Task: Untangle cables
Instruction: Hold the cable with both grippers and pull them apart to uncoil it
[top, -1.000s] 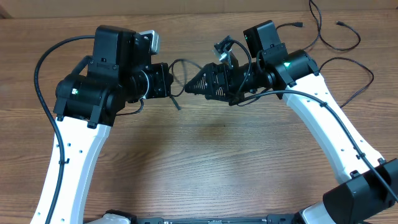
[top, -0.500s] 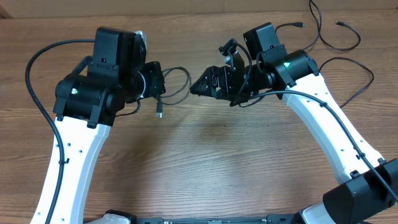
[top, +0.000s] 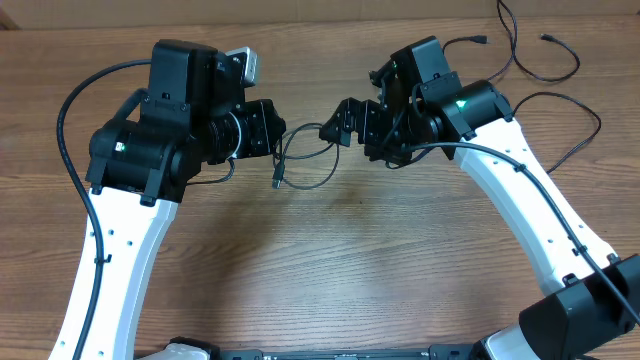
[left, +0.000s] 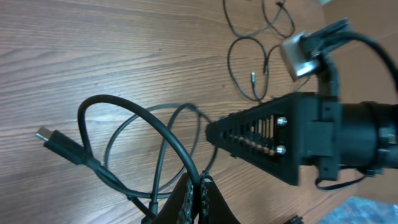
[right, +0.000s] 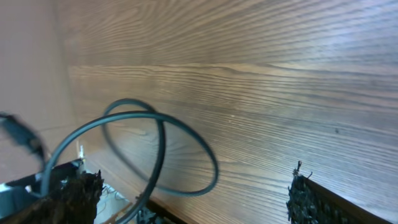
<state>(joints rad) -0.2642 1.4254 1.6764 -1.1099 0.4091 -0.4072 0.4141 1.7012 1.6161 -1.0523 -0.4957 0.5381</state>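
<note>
My left gripper is shut on a thin black cable and holds it above the table. In the left wrist view the jaws pinch that cable, which loops out leftward to a small plug. The plug end dangles below the left gripper. My right gripper faces it from the right, open, nothing held. In the right wrist view the gripper stands wide and the cable loop hangs ahead of its fingers. More loose cables lie at the table's far right.
Bare wooden table stretches in front of both arms. The arms' thick black cables arc beside the white links. Thin loose strands show on the table behind the right gripper in the left wrist view.
The right gripper has drawn back to the right and turned at the wrist. The held cable's loop and plug swung left, then back under the left gripper.
</note>
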